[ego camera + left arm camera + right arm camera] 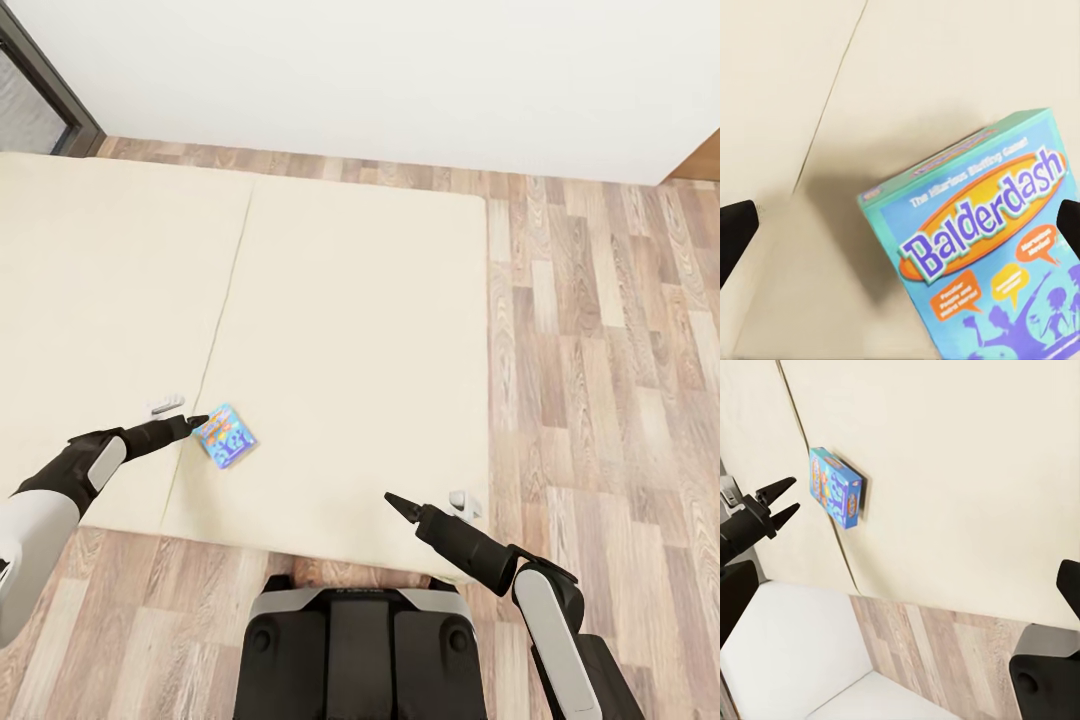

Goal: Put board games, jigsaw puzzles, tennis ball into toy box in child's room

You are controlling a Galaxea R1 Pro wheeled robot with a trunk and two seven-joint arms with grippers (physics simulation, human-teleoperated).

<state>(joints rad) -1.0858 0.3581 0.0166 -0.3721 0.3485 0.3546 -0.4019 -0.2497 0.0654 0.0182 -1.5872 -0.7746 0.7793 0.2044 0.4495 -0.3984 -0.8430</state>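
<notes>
Blue Balderdash board game (226,436) flat on beige bed (350,330), near edge, right of mattress seam. Left hand (196,423) just beside it, parted, holding nothing. Right hand (393,501) apart, empty, width unclear. Step: grasping game 1; next needs straddling box edges.

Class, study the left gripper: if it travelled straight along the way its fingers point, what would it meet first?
Most likely the blue Balderdash box lying on the bed: the open left gripper points at it from close by, though depth is hard to judge.
</notes>
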